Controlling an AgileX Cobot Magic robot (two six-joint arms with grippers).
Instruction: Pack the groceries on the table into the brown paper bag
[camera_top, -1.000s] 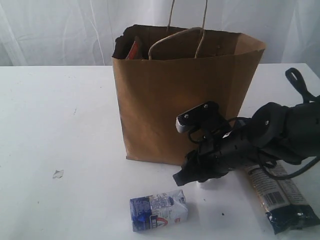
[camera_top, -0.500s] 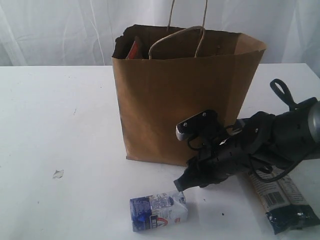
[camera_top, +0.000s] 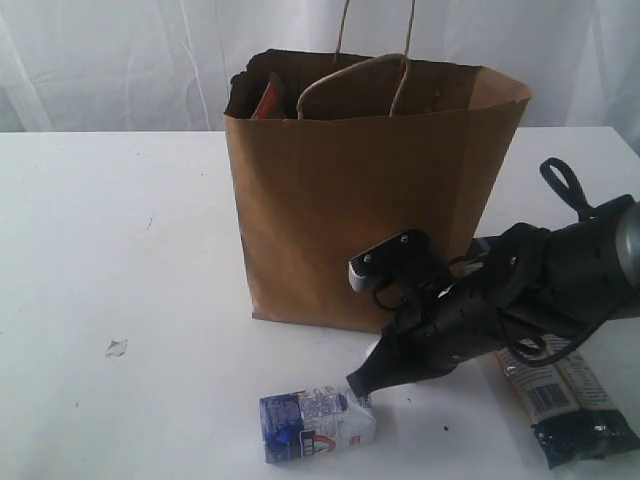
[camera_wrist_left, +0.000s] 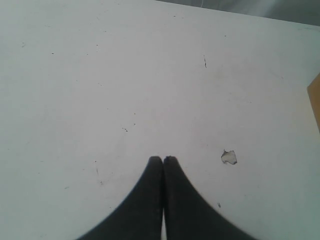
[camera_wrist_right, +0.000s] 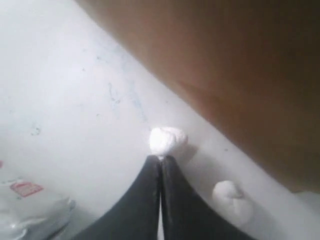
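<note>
The brown paper bag (camera_top: 340, 230) stands upright in the middle of the table (camera_top: 120, 250), with a brown-red pouch (camera_top: 268, 100) showing at its open top. A small blue-white carton (camera_top: 318, 424) lies on its side in front of the bag. The long dark-blue-and-cream packet (camera_top: 560, 400) lies at the right, partly under my right arm. My right gripper (camera_top: 358, 385) is shut, low over the table just above the carton's right end. In the right wrist view its tips (camera_wrist_right: 161, 158) touch a small white lump (camera_wrist_right: 167, 140) beside the bag's wall (camera_wrist_right: 240, 65). My left gripper (camera_wrist_left: 163, 159) is shut and empty over bare table.
A second white lump (camera_wrist_right: 231, 199) lies next to the right fingers. A small greyish chipped patch marks the table at the left, also seen near the left gripper (camera_wrist_left: 229, 157). White curtains hang behind the table.
My right gripper has dropped down and forward toward the table by the carton, and its jaws have shut. The left arm, bag, carton and packet have not moved.
</note>
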